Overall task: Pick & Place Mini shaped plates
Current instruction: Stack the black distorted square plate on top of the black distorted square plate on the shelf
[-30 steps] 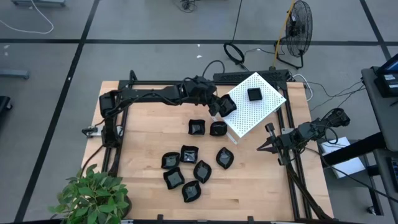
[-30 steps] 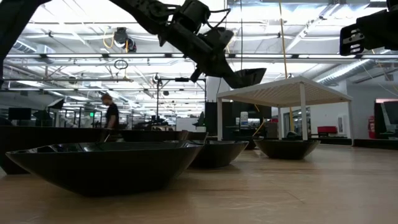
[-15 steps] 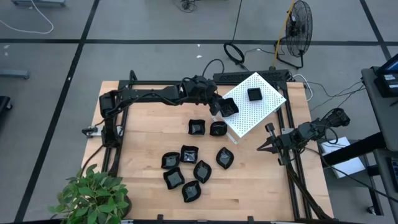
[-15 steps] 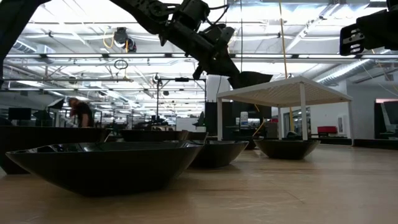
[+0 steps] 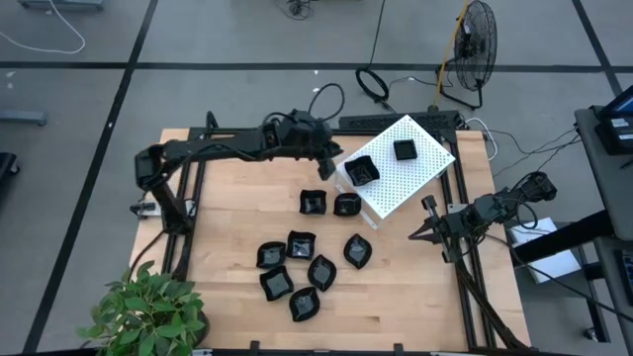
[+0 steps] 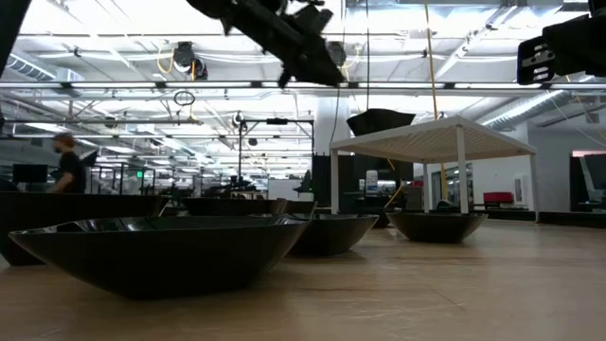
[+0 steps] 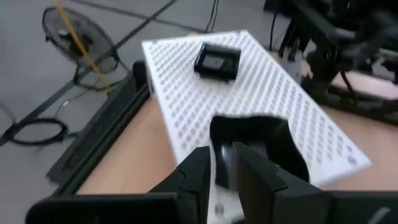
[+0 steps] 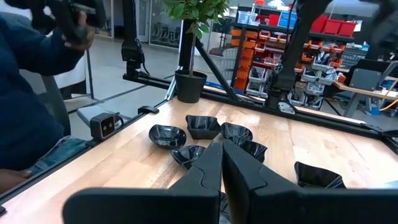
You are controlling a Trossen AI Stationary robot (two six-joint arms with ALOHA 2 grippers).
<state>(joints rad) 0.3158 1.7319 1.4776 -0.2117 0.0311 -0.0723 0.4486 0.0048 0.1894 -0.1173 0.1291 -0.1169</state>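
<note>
Now the left gripper [image 5: 329,158], jaws slightly parted and empty, hangs just beside the small glossy black dish [image 5: 361,170] resting on the white perforated box [image 5: 420,173]; best retreat straight, clear of its rim.

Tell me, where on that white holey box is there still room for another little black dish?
The white box carries two dishes: a square dish near its far corner and a second dish by the left-hand edge. The near-right half is bare. The wooden table is crowded mid-front, free along its left side.
</note>
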